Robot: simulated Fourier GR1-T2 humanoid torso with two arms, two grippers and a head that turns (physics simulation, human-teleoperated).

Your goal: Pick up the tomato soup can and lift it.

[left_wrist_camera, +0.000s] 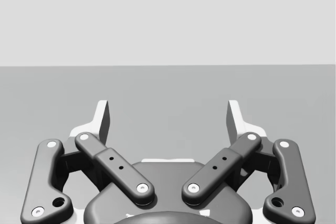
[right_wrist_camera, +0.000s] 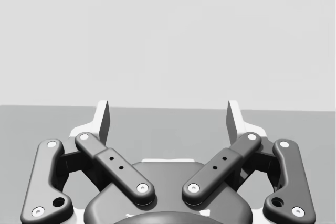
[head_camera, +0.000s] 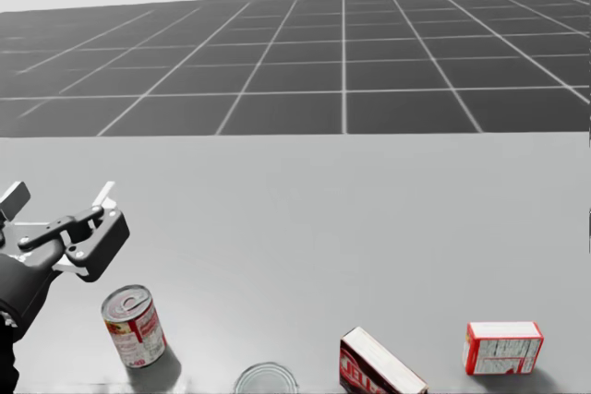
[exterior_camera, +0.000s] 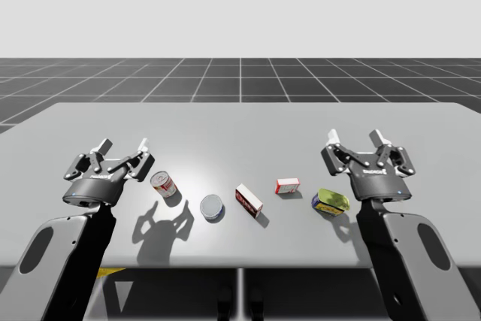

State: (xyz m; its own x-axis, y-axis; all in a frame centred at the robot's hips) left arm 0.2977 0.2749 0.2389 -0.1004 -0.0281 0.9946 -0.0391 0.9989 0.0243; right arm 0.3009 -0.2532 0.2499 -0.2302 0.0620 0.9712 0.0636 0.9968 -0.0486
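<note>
Grasp not begun: red-and-white cylindrical metal soup can (exterior_camera: 163, 184) stood on the grey table (exterior_camera: 240, 129), untouched.
Left gripper (exterior_camera: 124, 148) hovered near it, fingers spread and empty; right gripper (exterior_camera: 357, 140) likewise spread, well apart. Approach, closing and lift were all outstanding.

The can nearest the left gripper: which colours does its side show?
The can is red and white; the head view shows it best.
</note>
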